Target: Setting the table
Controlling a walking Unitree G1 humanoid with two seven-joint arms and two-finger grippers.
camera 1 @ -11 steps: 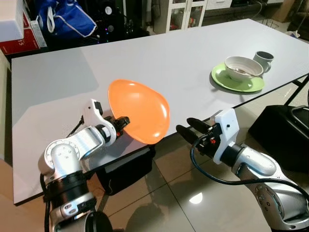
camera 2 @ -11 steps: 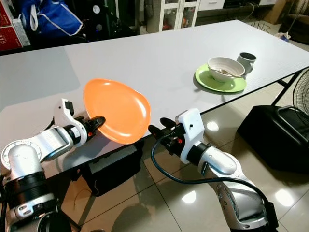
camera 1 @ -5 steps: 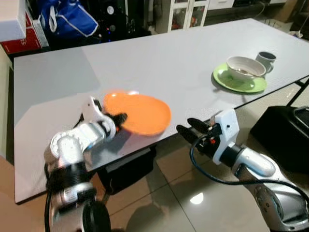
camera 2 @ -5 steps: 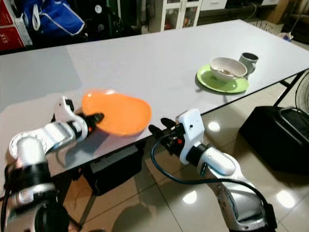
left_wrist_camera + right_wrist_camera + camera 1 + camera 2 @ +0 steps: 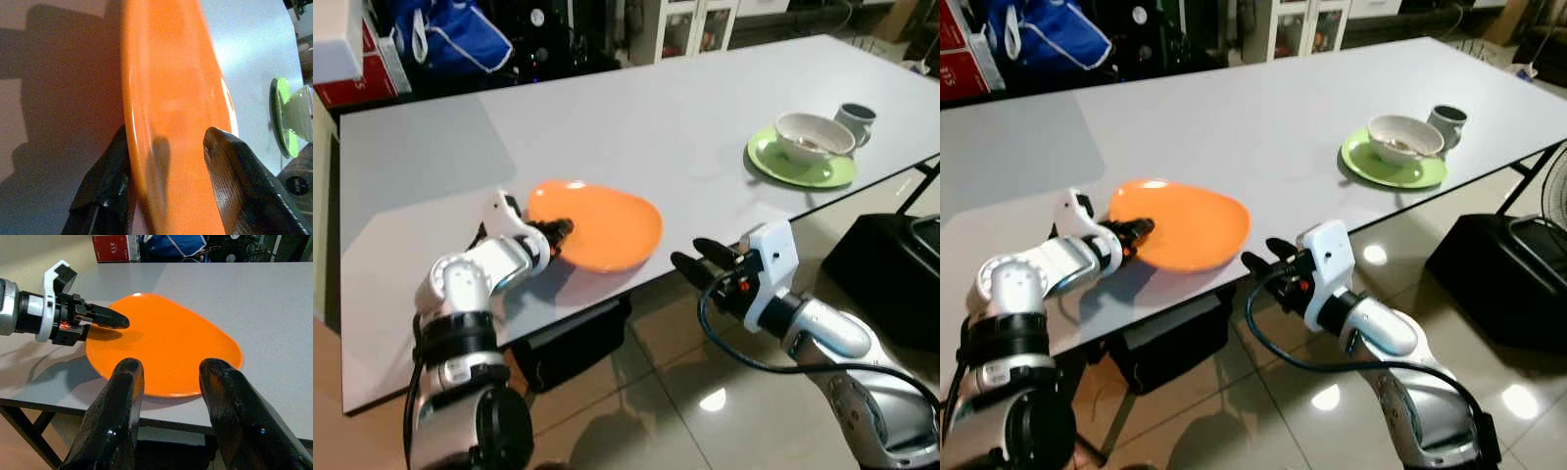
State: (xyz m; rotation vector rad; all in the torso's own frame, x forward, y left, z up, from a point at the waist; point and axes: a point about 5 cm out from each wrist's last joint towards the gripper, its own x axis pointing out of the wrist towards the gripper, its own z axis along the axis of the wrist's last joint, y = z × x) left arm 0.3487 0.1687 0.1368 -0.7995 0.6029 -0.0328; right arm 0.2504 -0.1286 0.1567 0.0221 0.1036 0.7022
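An orange plate (image 5: 602, 223) lies almost flat on the grey table (image 5: 636, 108), close to its front edge. My left gripper (image 5: 558, 231) is shut on the plate's left rim, one black finger above it and one below (image 5: 105, 186). The held side is slightly raised. My right gripper (image 5: 697, 264) hovers open just off the table's front edge, to the right of the plate and pointing at it, with nothing between its fingers (image 5: 230, 401). Through that gap the plate (image 5: 166, 342) shows, with the left gripper (image 5: 115, 320) on it.
A green plate (image 5: 801, 168) carrying a white bowl (image 5: 814, 135) sits at the table's right edge, a dark mug (image 5: 855, 117) behind it. A black box (image 5: 891, 259) stands on the floor at right, a black case (image 5: 573, 343) under the table. Bags and boxes (image 5: 450, 39) lie beyond.
The left gripper has swung the orange plate down from a steep tilt in the air to nearly flat on the table. The right arm has stayed where it was.
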